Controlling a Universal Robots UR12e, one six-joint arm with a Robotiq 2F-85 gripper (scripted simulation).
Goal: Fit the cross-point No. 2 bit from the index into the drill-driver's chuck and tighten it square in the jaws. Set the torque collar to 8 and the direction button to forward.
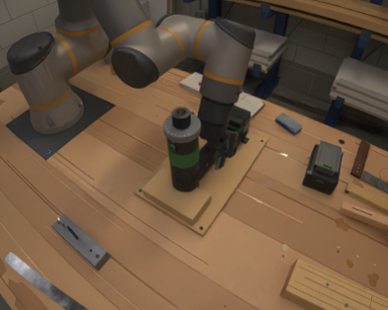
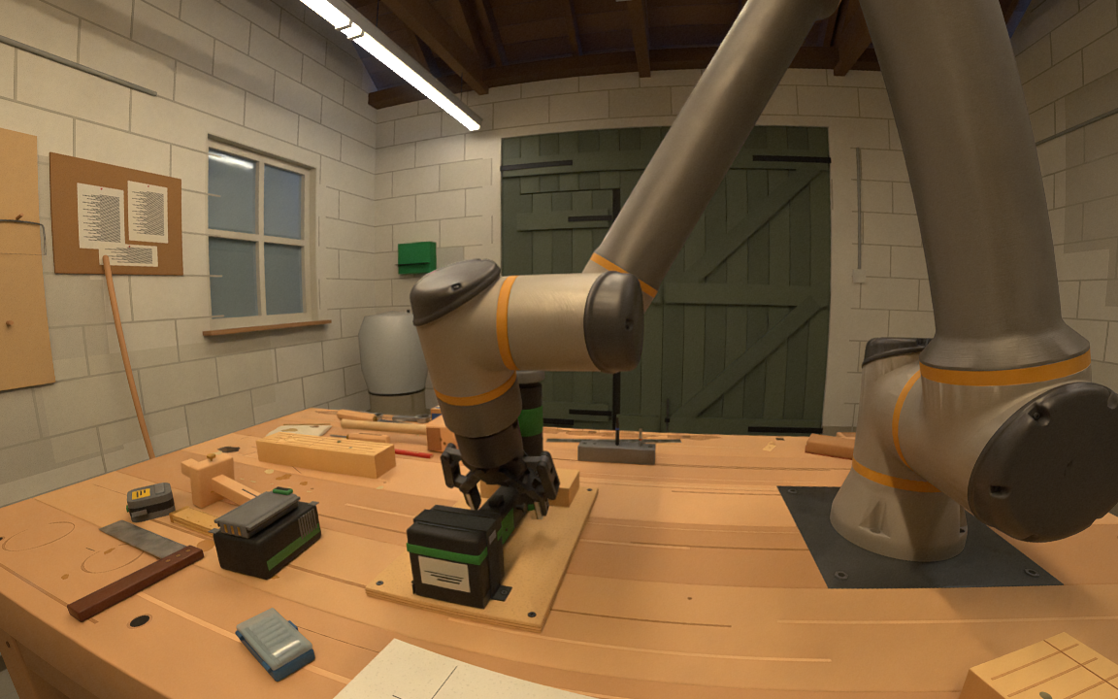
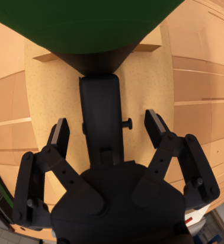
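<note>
The drill-driver point(image 1: 185, 152) stands chuck-up on a plywood board point(image 1: 204, 178), black with a green band. Its grey torque collar point(image 1: 182, 129) sits below the chuck point(image 1: 180, 116). Its handle point(image 3: 100, 115) runs back to the battery foot point(image 2: 456, 555). A small button pin point(image 3: 127, 123) sticks out of the handle's side. My gripper point(image 3: 107, 125) is open and empty, low over the handle, one finger on each side. The bit index point(image 1: 80, 241) lies on the bench at the near left; I cannot make out its bits.
Behind the board lie white sheets point(image 1: 249, 101) and a blue pad point(image 1: 288, 123). A spare battery point(image 1: 324, 166) and a try square point(image 1: 361, 160) lie to the right, with wood blocks point(image 1: 338, 286) nearer. The arm's base point(image 1: 50, 101) stands at the left.
</note>
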